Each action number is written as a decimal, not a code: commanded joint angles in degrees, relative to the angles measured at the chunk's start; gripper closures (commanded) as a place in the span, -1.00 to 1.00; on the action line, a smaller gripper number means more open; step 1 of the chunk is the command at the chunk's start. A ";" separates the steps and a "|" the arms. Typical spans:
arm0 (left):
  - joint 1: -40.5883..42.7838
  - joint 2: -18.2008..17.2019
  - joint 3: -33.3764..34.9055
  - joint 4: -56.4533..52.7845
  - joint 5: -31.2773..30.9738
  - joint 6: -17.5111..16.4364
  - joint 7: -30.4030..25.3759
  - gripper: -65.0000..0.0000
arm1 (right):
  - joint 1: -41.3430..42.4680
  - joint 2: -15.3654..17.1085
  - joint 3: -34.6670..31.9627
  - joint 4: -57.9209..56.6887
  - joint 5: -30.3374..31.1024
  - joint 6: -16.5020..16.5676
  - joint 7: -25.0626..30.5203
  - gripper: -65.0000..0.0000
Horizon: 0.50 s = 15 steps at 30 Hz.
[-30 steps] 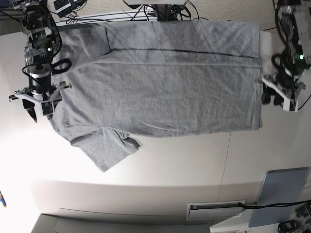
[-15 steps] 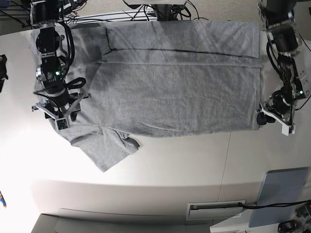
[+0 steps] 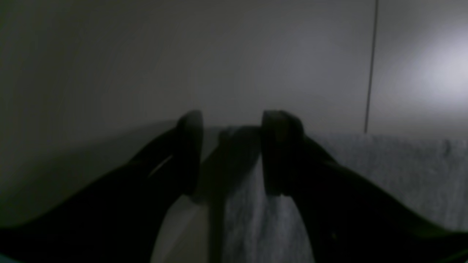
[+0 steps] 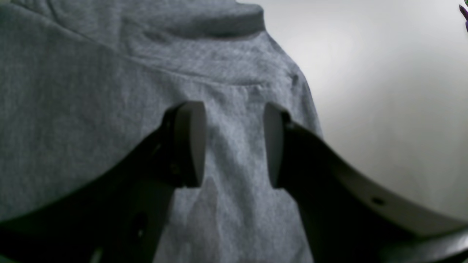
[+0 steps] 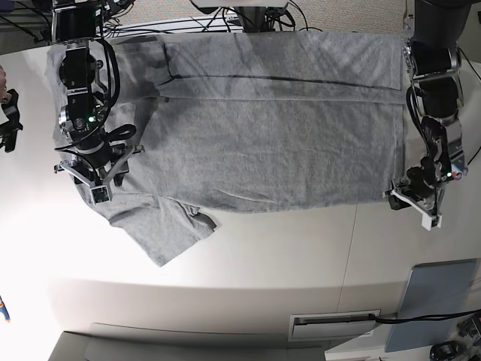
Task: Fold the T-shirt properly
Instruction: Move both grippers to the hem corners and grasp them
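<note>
One T-shirt lies spread flat over the upper half of the white table: heather-grey knit, softly flecked, plain on the side showing. A long lengthwise fold runs across its 12 o'clock portion, leaving a dark crease line. One short sleeve fans out toward 7 o'clock, its edge curled under.

Two grippers work at the cloth's ends. The right gripper, at 9 o'clock in the base view, hangs over the shoulder area, its two pale-faced fingers spread apart with grey fabric lying uncaught between them. The left gripper, at 3 o'clock, sits at the hem corner, its dark fingers likewise parted, straddling the shirt's edge where cloth meets smooth tabletop.
</note>
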 commanded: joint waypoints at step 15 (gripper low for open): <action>-0.39 -2.93 4.37 -0.17 -0.26 -0.02 5.31 0.15 | 0.94 0.83 0.39 0.81 -0.11 -0.26 0.61 0.20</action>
